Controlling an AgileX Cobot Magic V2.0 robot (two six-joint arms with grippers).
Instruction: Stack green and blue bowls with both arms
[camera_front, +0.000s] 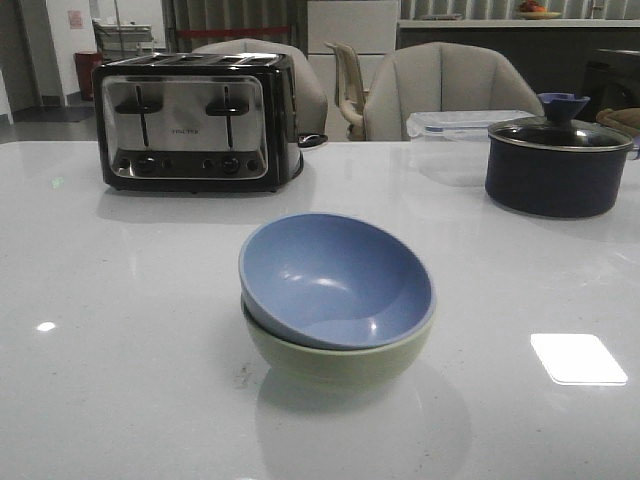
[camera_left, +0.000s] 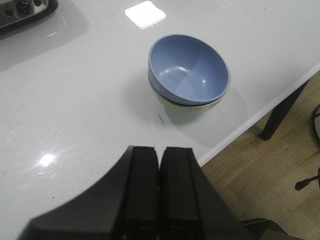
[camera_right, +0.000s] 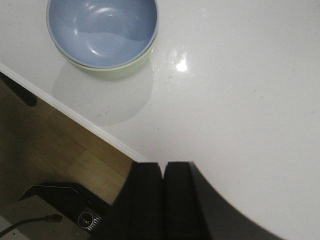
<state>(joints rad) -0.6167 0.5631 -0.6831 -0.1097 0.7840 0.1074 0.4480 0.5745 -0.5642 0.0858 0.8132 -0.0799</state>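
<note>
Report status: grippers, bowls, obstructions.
Left gripper shut, empty; right gripper shut, empty. Blue bowl nested tilted in green bowl. Toaster, lidded pot well apart.

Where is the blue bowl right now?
In the front view the blue bowl sits tilted inside the green bowl, mid-table, in front of the toaster.

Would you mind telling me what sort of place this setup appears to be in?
Probably a kitchen or dining area: a toaster and lidded pot stand on the white table, with upholstered chairs behind it.
</note>
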